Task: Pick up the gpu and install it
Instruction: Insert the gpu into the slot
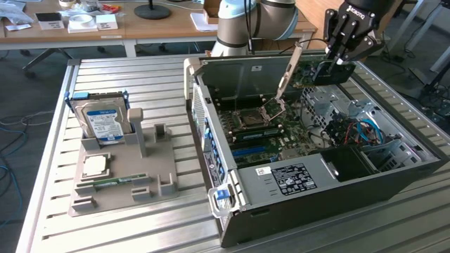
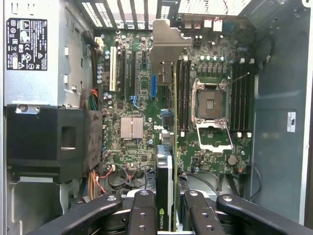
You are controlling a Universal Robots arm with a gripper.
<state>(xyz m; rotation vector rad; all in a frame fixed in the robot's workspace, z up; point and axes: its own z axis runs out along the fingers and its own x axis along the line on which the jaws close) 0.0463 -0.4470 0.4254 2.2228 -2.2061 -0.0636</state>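
gpu (image 1: 309,74) upright between fingers of pincer (image 1: 336,62)

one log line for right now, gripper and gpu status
gripper: shut on gpu | gpu: held on edge above motherboard of open pc case, not yet in a slot | hard drive: in holder beside case
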